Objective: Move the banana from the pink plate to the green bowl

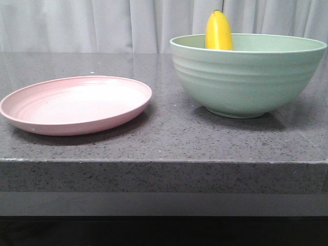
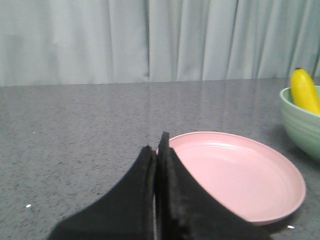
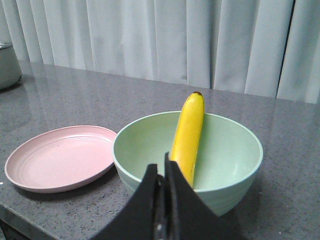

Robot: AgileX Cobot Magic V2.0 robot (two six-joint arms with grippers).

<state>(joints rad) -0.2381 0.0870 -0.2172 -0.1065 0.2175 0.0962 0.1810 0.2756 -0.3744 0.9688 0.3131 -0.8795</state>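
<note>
Front view showed the grey speckled counter [image 1: 169,138] nearest, its thick front edge running across the lower half of the picture. On it, to the left, sat the pink plate [image 1: 31,120], bare. To the right and a little apart from it stood the green bowl [image 1: 246,82], taller than the plate. Behind the bowl's near rim the banana [image 1: 219,32] stood nearly upright inside the bowl, its dark tip poking above the rim. Pale curtains [image 1: 102,23] hung behind everything.

In the left wrist view the left gripper [image 2: 157,150] was closest, its black fingers pressed together with nothing between them, held just before the plate's near rim [image 2: 165,150]. Beyond lay the plate, then the bowl's edge [image 2: 295,120] with the banana [image 2: 305,90] leaning in it.

In the right wrist view the right gripper [image 3: 161,172] came first, its fingers likewise together and holding nothing, just before the bowl [image 3: 235,165]. The banana [image 3: 189,135] leaned against the bowl's inner wall, with the plate [image 3: 60,160] beside the bowl and a grey pot [image 3: 7,65] far off at the counter's corner.
</note>
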